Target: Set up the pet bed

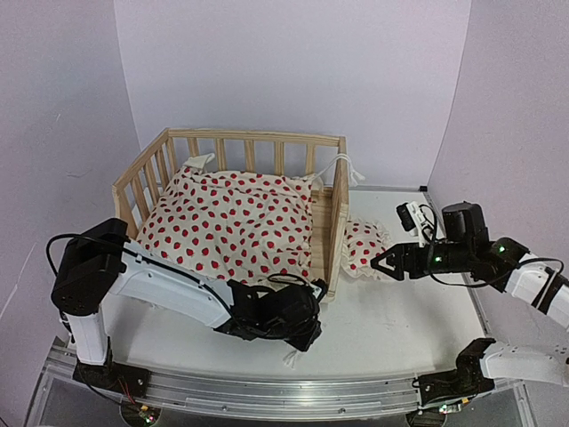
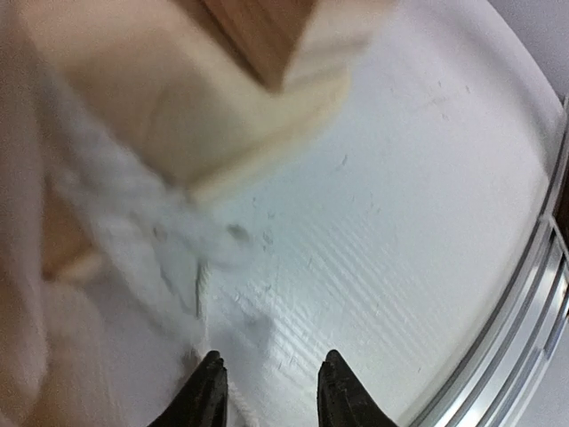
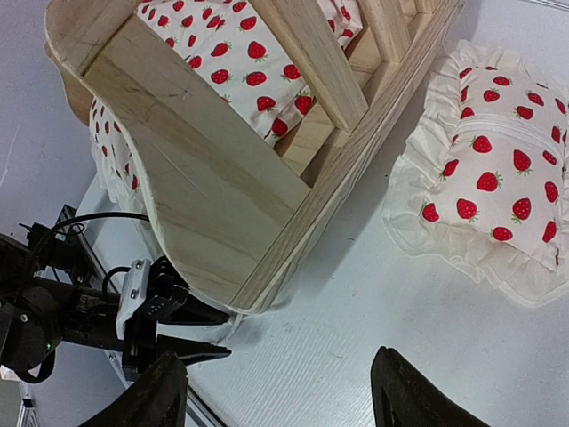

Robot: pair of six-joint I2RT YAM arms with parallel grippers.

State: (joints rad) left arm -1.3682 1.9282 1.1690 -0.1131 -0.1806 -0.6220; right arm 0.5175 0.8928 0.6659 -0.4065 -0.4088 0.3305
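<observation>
While the pet bed (image 1: 253,136) sits on the bench (image 1: 400,311) with its strawberry-dotted cushion (image 1: 231,222) already lying inside the rails, we judge the step in hand to be working on the tie string at the bed's near right corner with the left tool, while the small matching pillow (image 1: 363,249) lies on the bench just outside the bed's right side rail. Our right tool (image 3: 277,366) hovers just past the pillow, on the side away from the bed, released, its fingers spread wide with nothing between them. Our left tool (image 2: 271,378) sits low at the bed's near right corner, also released and empty, with a blurred white strand, probably a tie string (image 2: 133,213) of the cushion, just ahead of it. To move the pillow in later, we would bring the right tool down over the padded middle of the pillow rather than its ruffle, since a pinch on the frill alone would likely let the pillow droop and swing. We would close only once both fingers straddle the stuffing, then lift high enough to clear the side rail before carrying it across, because catching the rail could shove the light frame along the bench. Once the string is done, we would first draw the left tool back from the corner so the arms do not crowd each other, keeping it clear of the string, which could snag. We would set the pillow flat on the cushion against the bed's far rail, and let go only once it rests.
</observation>
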